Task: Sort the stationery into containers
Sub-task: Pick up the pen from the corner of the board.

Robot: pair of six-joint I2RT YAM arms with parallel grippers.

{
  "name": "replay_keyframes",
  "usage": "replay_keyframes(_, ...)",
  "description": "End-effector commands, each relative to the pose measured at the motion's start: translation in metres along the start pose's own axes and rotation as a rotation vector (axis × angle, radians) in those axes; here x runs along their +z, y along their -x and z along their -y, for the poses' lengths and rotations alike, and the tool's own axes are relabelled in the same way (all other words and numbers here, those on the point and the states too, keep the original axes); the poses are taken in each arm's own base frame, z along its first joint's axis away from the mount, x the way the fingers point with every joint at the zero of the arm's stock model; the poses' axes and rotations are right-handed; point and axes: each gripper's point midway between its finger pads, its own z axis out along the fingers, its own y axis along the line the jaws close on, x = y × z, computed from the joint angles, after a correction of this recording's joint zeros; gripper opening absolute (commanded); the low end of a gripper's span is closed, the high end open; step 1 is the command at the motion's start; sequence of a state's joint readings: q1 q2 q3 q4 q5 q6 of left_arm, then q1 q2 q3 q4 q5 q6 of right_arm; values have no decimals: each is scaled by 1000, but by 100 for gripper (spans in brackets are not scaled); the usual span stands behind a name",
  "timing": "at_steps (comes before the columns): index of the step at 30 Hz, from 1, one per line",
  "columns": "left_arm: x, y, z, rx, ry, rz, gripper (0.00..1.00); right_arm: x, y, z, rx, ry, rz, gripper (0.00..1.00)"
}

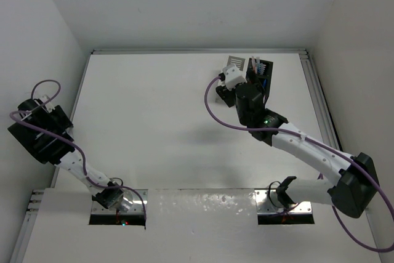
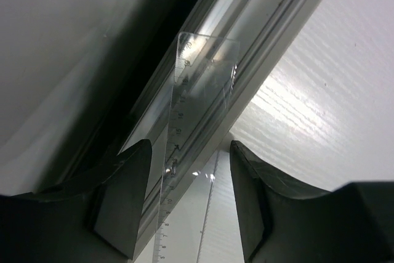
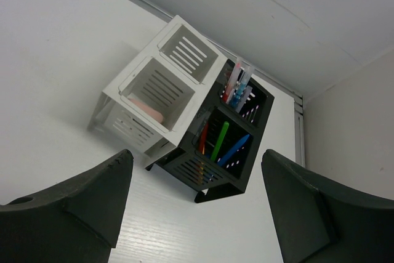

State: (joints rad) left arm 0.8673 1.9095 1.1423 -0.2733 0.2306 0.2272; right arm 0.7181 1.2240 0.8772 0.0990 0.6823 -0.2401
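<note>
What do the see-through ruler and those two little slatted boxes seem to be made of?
The ruler looks like clear, glossy plastic: the edge rail shows straight through it, and it catches glints. The white box and the black box are opaque and smooth, with a faint sheen and neatly cut slats. They could be moulded plastic or painted sheet metal; I can't tell which.
</note>
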Motion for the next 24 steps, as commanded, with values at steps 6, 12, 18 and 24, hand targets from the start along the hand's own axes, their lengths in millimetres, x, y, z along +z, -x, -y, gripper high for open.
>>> replay_keyframes(6, -2, 17, -6, -34, 97, 56, 51, -4, 8, 4, 26, -20, 23, 83)
replay_keyframes(12, 8, 20, -6, -20, 113, 46, 51, -5, 8, 4, 24, -15, 26, 83)
replay_keyframes(18, 18, 22, 6, 12, 73, 25, 51, -5, 6, 3, 14, -13, 17, 83)
replay_keyframes(24, 25, 17, 13, 20, 59, 4, 52, -6, 9, 5, 8, -17, 23, 83)
